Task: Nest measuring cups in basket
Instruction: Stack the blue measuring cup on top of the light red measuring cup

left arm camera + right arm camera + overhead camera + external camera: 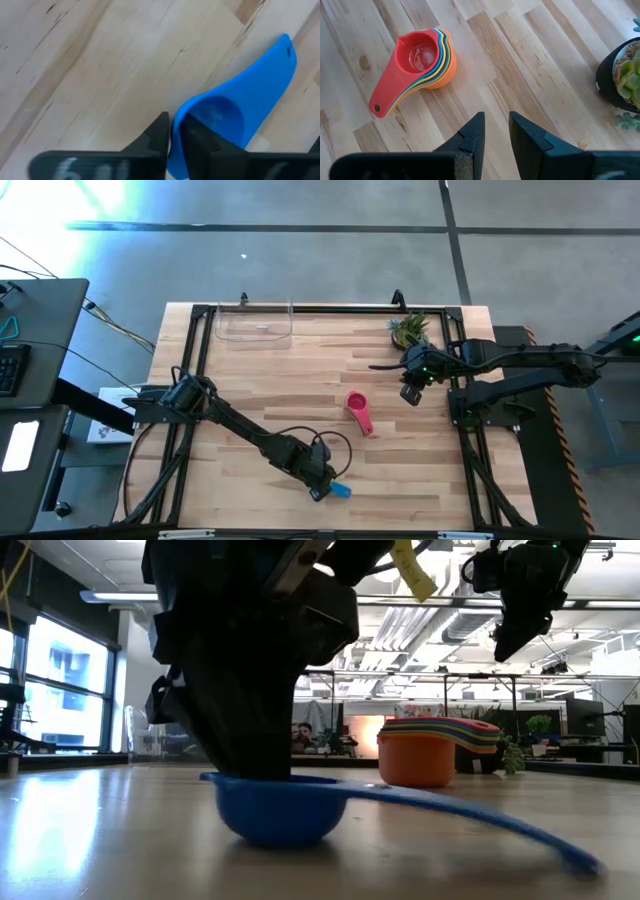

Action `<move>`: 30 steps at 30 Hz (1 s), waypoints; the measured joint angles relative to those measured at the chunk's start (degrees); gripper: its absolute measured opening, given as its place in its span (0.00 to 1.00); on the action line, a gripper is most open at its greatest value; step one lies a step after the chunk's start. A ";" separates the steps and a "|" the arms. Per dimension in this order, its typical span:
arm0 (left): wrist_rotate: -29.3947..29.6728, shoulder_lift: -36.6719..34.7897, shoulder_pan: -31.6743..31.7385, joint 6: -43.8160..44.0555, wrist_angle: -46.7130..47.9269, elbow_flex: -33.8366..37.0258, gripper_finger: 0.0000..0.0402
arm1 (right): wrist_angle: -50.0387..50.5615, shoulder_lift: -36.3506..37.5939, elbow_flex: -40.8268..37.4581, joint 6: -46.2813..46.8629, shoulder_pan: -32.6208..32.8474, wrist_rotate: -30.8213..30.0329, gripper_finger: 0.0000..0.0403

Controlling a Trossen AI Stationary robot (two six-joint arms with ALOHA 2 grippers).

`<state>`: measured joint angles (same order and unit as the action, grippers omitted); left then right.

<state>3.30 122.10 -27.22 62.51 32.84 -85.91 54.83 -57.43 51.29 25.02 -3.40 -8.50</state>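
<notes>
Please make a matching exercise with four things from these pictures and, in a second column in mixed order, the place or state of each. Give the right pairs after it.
Things:
1. blue measuring cup
2. stack of nested cups
3. basket
4. potted plant

Places or states:
A. at the table's far edge, with no cups in it
B. its rim pinched by the left gripper at the near edge
C. mid-table, pink-red cup on top
D. far right corner, beside the right gripper

Pairs: 1-B, 2-C, 3-A, 4-D
</notes>
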 joint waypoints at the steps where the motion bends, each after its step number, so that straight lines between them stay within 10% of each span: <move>1: 0.02 0.00 0.01 -0.30 0.13 0.00 0.05 | 0.00 0.01 0.00 0.00 0.00 -0.04 0.20; 14: -0.06 -0.13 1.82 -4.22 -0.59 -1.34 0.02 | 0.00 0.00 0.00 0.00 0.00 -0.07 0.20; 30: -0.29 -0.24 14.30 -32.50 16.91 -17.54 0.02 | -4.96 0.02 -0.04 -0.95 -0.12 -7.16 0.20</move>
<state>3.01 121.86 -12.93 30.00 49.74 -103.44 49.87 -57.41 51.24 24.06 -3.52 -15.66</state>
